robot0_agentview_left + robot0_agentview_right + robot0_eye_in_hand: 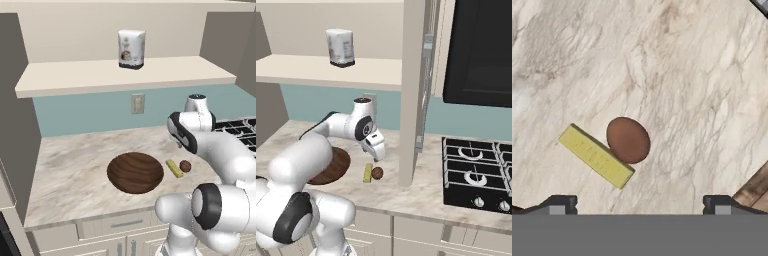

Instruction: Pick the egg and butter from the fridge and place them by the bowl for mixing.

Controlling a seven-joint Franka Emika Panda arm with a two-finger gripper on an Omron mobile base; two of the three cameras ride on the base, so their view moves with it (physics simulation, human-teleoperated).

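Note:
The dark wooden bowl [135,172] sits on the marble counter [70,170]. Just to its right lie the pale-yellow butter [174,168] stick and the reddish-brown egg [185,166], side by side and touching in the hand view: butter, egg. My gripper [378,156] hangs above the two, open, with nothing between its fingertips [559,204]. From the right base view the butter [368,173] and egg [377,173] lie between the bowl [336,167] and an open cabinet door. The fridge is out of view.
A stove [476,175] with black grates borders the counter on the right. An open cabinet door hangs above the counter. Overhead, a shelf [75,77] carries a white bag [131,48]. A wall outlet [138,103] is behind the bowl.

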